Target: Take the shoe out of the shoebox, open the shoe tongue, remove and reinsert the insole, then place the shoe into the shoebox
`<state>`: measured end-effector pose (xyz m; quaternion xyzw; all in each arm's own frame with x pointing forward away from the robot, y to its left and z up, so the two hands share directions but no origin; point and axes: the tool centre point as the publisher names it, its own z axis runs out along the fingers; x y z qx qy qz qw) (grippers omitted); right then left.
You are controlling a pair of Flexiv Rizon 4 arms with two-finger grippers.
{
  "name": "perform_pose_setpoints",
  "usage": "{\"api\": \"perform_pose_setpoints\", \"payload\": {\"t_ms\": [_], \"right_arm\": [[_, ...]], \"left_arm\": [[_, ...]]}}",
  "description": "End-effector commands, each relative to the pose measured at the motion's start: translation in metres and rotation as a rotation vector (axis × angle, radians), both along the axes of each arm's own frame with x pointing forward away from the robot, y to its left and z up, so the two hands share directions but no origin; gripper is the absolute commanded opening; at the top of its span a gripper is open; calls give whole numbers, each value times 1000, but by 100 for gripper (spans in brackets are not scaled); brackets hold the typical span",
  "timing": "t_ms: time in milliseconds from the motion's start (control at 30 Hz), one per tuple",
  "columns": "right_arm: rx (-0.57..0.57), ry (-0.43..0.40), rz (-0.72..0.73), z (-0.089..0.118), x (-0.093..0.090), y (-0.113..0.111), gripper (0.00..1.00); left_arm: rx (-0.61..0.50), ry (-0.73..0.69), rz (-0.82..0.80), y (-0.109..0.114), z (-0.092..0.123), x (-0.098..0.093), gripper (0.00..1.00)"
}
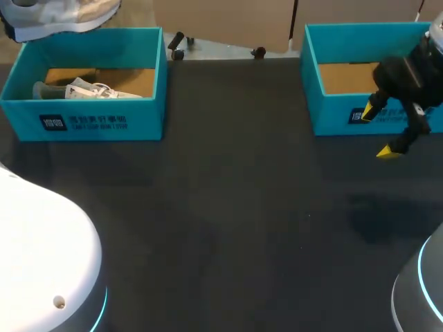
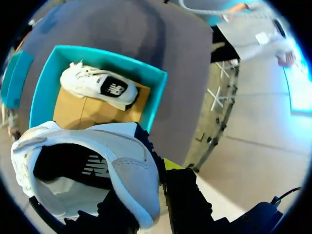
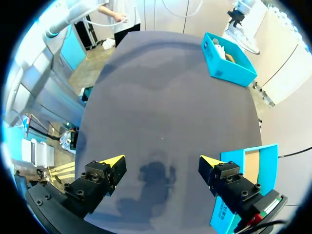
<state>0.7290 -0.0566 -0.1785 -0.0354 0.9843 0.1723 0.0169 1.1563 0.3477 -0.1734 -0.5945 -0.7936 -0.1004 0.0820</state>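
Dark tabletop [image 1: 242, 207]: left gripper [image 2: 146, 195] clamps the heel of a white sneaker [image 2: 122, 146], dark-lined and grey-heeled, over the teal shoebox [image 2: 155, 97]; right gripper [image 3: 162, 161] gapes wide, empty.

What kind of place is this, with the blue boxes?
Probably a robot practice lab: a dark table carries a left shoebox and a right shoebox, both teal, and my left gripper holds a white shoe.

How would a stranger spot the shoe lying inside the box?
On the dark table, find the teal shoebox at the left. The white shoe lies on its cardboard floor; the other shoe is held aloft in the left gripper.
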Motion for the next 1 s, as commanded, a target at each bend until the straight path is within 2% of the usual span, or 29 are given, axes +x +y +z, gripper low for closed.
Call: {"api": "perform_pose_setpoints", "payload": {"t_ms": [33,400,700,1000], "right_arm": [[-1,1,0,0,1,0,100],[-1,1,0,0,1,0,100],[-1,1,0,0,1,0,100],[-1,1,0,0,1,0,100]], "left_arm": [[-10,-10,-384,1,3,-7,0],[21,-33,-405,-8,-7,-8,0],[16,-38,-306,-12,-12,-6,0],[16,-38,-306,-12,-12,-6,0]]}}
